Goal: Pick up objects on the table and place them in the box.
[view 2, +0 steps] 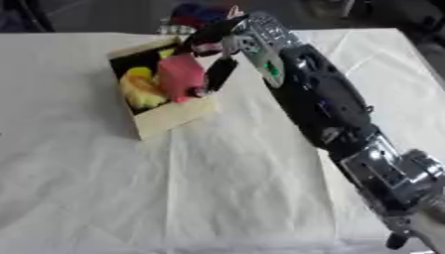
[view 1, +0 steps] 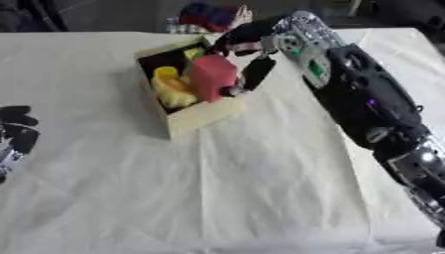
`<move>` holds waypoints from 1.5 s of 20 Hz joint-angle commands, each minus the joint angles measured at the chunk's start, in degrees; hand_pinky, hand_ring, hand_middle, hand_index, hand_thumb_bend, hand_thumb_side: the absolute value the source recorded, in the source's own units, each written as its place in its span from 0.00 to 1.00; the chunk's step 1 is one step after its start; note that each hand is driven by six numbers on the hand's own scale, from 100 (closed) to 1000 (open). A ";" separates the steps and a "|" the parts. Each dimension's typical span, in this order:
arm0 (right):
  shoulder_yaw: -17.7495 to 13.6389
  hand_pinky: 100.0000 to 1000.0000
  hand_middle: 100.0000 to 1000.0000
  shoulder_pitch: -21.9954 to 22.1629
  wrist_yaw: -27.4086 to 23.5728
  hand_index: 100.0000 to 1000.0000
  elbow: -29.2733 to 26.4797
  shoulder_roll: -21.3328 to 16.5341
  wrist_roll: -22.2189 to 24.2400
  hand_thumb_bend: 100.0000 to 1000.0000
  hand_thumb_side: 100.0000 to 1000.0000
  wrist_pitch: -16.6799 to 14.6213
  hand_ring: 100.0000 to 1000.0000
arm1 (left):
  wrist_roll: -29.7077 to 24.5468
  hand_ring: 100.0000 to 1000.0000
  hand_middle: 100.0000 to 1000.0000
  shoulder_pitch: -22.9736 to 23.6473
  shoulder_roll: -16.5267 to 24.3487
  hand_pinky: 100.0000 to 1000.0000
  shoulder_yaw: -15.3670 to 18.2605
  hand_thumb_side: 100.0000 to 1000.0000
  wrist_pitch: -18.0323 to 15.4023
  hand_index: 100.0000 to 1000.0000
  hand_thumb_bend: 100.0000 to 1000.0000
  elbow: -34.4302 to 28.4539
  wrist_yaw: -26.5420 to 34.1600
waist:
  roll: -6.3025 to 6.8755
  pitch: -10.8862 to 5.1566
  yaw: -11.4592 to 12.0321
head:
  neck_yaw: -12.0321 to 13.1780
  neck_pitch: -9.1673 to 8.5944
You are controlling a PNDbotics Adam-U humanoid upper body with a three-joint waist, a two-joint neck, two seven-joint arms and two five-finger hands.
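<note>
I am reaching my right hand (view 1: 248, 54) across the table to the box (view 1: 195, 116), and its fingers are spread open beside a red block (view 1: 212, 77), letting it go into the box. The block is standing upright, its lower part inside the box and its top poking above the rim. I am releasing it from the side and above, I judge, so that it goes down between the wall and the things already in there. Those are yellow pieces (view 1: 172, 89) lying against the left of the block, and something yellow-green (view 1: 193, 51) at the back; I cannot tell what they are.

My left hand (view 1: 16, 130) is idling at the left edge of the left eye view, fingers relaxed and grasping nothing.

The box is sitting askew on a pale cloth (view 1: 243, 188) that is covering the whole table, creased down the middle. I am seeing no other loose objects on it. Beyond the far edge the floor is dark, with a red and purple shape (view 1: 208, 15) there that I cannot make out.
</note>
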 commanded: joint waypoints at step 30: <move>-20.20 0.80 0.72 41.14 -53.08 0.87 -41.40 -5.63 -48.15 0.00 0.42 17.85 0.72 | 5.56 0.67 0.67 0.84 -0.70 0.84 1.98 0.57 0.30 0.81 0.38 -1.61 0.65 | -1.54 -2.05 -5.63 | 10.36 0.22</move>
